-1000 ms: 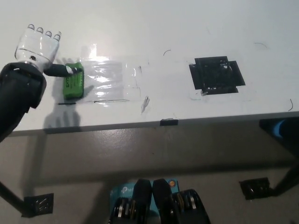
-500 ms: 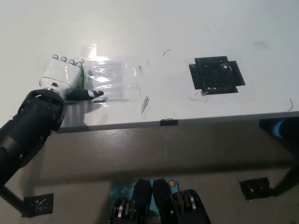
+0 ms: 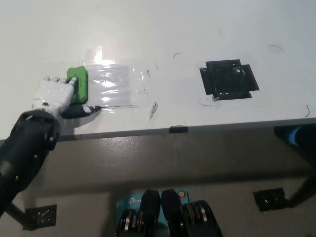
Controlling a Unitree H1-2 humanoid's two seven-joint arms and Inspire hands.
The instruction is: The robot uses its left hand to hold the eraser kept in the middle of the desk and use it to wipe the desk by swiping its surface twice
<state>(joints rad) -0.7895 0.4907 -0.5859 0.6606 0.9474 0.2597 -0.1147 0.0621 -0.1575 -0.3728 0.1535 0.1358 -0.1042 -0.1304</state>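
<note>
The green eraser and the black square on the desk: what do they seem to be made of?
The eraser looks like matte plastic or foam, evenly bright green with no shine; which one is unclear. The black square looks like overlapping strips of tape stuck flat to the white desk, with uneven edges.

Eraser (image 3: 78,84) on desk (image 3: 163,29), left of tape patch (image 3: 228,79)

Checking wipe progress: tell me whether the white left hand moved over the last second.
Yes. The white left hand dropped toward the desk's near edge, now partly over the green rectangular eraser.
</note>
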